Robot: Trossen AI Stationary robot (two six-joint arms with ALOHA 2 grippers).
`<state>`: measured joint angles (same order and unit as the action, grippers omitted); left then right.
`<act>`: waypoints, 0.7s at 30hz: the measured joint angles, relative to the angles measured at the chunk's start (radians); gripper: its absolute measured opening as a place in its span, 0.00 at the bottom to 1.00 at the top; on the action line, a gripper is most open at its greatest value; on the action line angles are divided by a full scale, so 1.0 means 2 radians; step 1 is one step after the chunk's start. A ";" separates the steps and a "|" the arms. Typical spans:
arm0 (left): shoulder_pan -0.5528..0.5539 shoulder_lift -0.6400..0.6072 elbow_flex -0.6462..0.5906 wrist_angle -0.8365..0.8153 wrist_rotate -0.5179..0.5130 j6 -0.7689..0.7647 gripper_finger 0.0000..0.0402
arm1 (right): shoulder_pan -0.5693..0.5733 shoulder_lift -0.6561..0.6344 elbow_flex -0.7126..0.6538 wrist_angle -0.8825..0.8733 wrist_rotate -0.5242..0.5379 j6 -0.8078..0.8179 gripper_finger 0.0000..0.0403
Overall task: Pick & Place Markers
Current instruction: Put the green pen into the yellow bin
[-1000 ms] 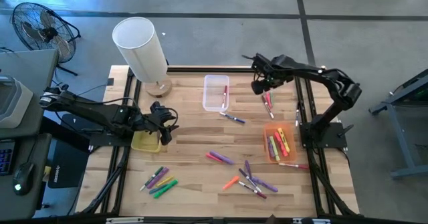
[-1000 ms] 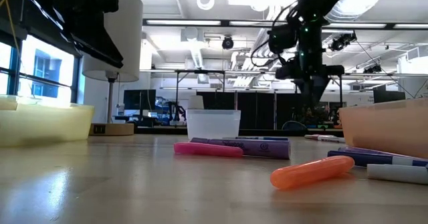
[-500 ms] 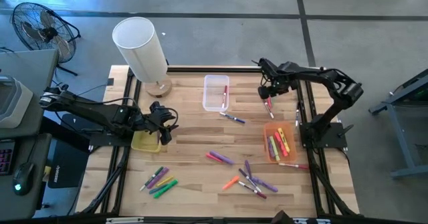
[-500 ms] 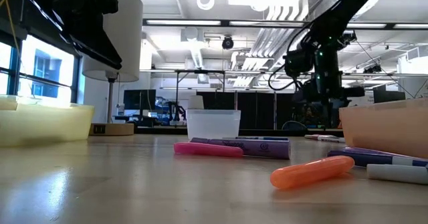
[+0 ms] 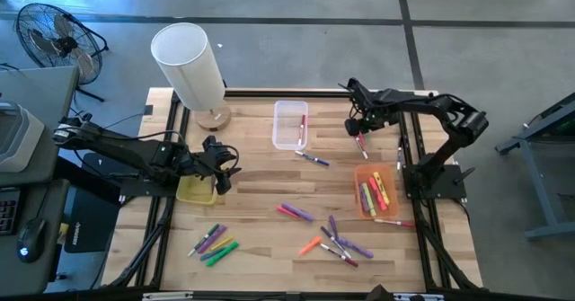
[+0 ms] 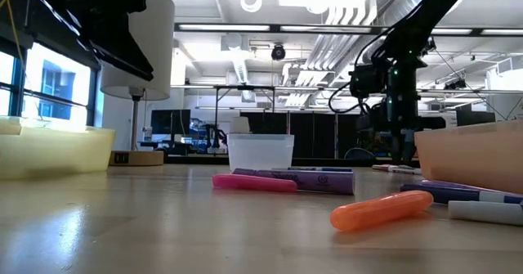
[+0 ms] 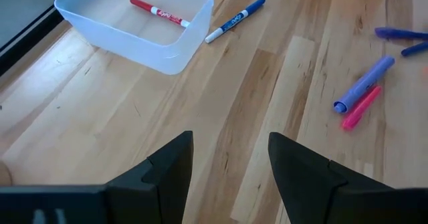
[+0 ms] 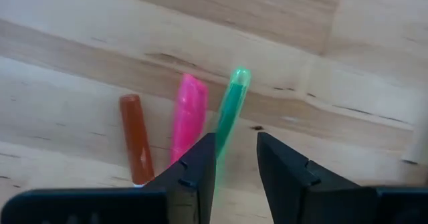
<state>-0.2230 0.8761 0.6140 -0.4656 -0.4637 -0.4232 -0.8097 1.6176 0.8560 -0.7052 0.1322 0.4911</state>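
My right tool (image 8: 235, 158) hangs low over the counter (image 5: 260, 180) near its far right edge, fingers apart astride a green marker (image 8: 229, 114) lying beside a pink marker (image 8: 187, 117) and a red marker (image 8: 136, 140) (all three flat). My left tool (image 5: 222, 168), fingers apart, waits beside the yellow bin (image 5: 195, 190).

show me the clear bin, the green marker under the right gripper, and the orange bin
clear bin (image 5: 286, 112): high view, bare floor.
green marker (image 8: 231, 105): right wrist view, mid-barrel.
orange bin (image 5: 358, 173): high view, rim corner.
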 joint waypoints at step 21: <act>0.000 0.000 0.000 0.000 0.000 0.000 0.48 | 0.003 -0.001 -0.049 0.039 -0.007 -0.024 0.13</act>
<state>-0.2230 0.8761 0.6140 -0.4661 -0.4644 -0.4232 -0.8028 1.6150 0.7590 -0.6270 0.1181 0.4439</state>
